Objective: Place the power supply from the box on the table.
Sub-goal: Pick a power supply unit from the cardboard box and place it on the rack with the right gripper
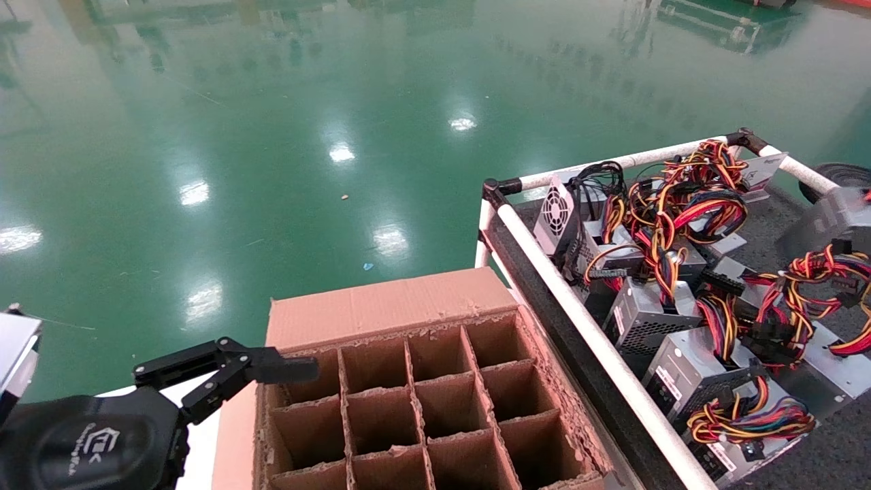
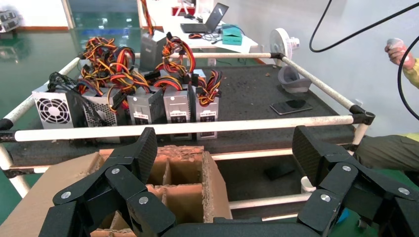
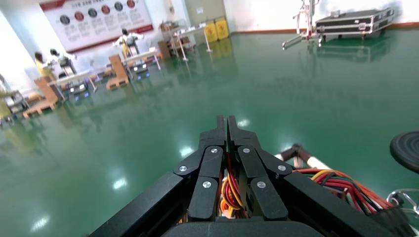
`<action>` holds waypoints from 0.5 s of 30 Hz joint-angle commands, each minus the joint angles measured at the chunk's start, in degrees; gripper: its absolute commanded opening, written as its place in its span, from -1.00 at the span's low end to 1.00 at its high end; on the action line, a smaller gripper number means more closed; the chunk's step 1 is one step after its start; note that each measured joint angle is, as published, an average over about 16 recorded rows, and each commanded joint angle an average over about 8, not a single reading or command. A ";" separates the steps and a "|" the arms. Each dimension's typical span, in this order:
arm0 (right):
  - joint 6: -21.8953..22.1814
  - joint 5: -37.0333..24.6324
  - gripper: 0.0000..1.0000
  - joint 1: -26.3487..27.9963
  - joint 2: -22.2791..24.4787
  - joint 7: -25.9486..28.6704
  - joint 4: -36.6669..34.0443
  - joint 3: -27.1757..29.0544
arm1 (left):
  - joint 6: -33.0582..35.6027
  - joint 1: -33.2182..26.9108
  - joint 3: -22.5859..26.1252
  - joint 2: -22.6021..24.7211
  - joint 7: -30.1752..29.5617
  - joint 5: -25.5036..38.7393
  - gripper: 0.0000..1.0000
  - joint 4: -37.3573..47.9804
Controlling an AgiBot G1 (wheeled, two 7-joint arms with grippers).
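The brown cardboard box (image 1: 381, 306) stands low in the middle of the head view, and its grid cells that show are empty. Several silver power supplies (image 1: 687, 371) with coloured wires lie on the dark table (image 1: 837, 442) to the right, also seen as power supplies (image 2: 177, 109) in the left wrist view. My left gripper (image 2: 227, 153) is open at the box's far left corner; one of its fingers (image 1: 286, 369) reaches over the rim. A corner of the box (image 2: 190, 173) lies between the jaws, untouched. My right gripper (image 3: 227, 123) is shut on a power supply's coloured wires (image 3: 346, 180), holding them.
White tube rails (image 1: 585, 327) with black corner joints frame the table beside the box. A dark phone (image 2: 291, 106) and a grey object (image 2: 292, 79) lie on the table's bare far part. A person (image 2: 390, 148) sits past the table's end. Green floor lies beyond.
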 commanded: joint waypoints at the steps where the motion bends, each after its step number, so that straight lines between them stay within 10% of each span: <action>1: 0.31 -0.05 -1.00 -0.83 -0.66 -0.71 -0.43 -0.04 | 0.00 0.00 0.00 0.00 0.00 0.00 1.00 0.00; 15: -1.36 0.62 -1.00 -7.62 -7.87 -5.43 -0.75 0.45 | -0.01 0.00 0.01 0.00 0.01 -0.01 1.00 0.00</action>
